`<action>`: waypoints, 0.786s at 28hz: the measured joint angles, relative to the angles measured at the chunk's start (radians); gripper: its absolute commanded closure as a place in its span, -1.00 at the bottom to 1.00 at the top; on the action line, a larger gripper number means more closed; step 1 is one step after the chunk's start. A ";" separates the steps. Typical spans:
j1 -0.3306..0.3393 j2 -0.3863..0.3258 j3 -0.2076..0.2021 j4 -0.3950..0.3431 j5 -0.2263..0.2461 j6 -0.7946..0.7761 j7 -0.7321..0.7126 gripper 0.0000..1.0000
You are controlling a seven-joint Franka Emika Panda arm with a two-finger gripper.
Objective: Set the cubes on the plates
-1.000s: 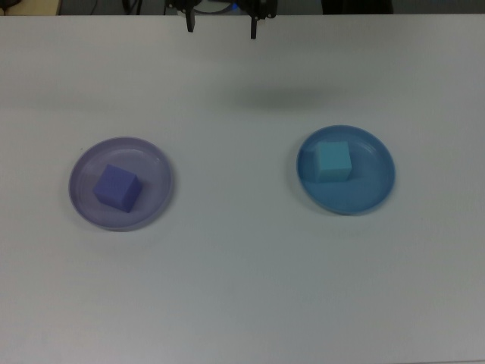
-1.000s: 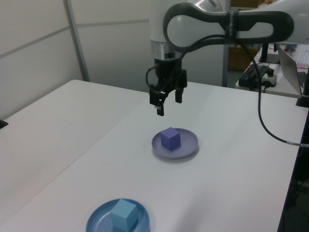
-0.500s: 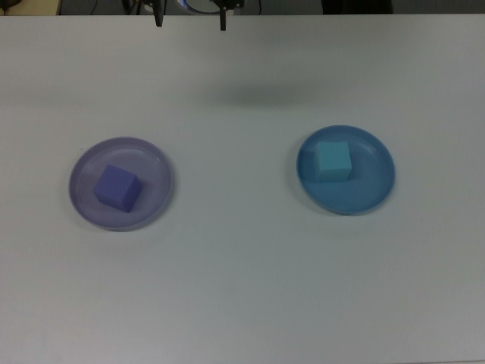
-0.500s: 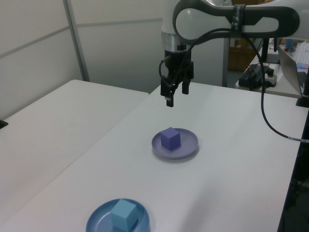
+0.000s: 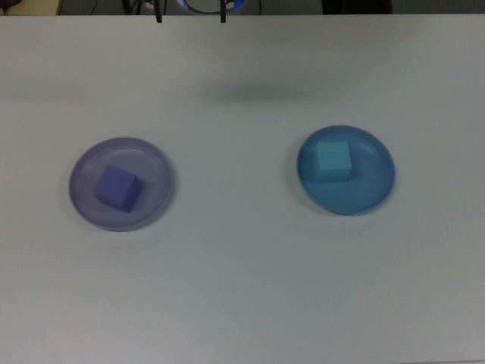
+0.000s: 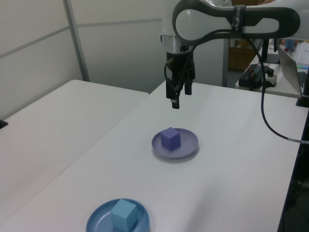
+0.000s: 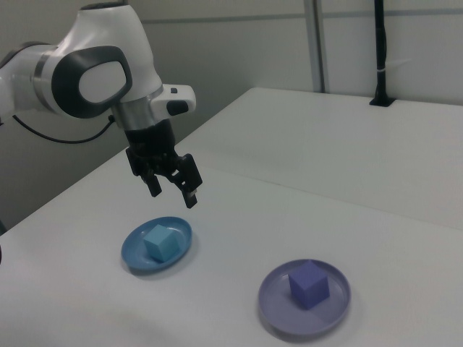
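Clearing away looks like the only step left: both cubes sit on plates. Purple cube [image 5: 117, 187] rests inside the lavender plate [image 5: 155, 163] at the top view's left; turquoise cube [image 5: 333, 161] rests inside the blue plate [image 5: 371, 189] at the top view's right. Plates are well apart on the white table [image 5: 242, 288].

Gripper [image 7: 172, 189] hangs high above the table, fingers spread and holding nothing. Right view puts it above and just far of the blue plate; top view shows only the fingertips [image 5: 223, 17] at the far edge.

My read on doing this well:
- Go up and back, not across the plates, so nothing gets nudged.
- Leave the fingers spread; nothing to grip.
- Turquoise cube sits toward the far-left part of its plate in the top view, closer to the rim than the purple one, so it's the one a stray pass could tip out.
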 measured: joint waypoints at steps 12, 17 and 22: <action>-0.004 -0.002 0.000 0.021 -0.004 0.000 0.028 -1.00; -0.007 -0.002 -0.001 0.024 -0.004 0.000 0.028 -1.00; -0.007 -0.002 -0.001 0.024 -0.004 0.000 0.030 -1.00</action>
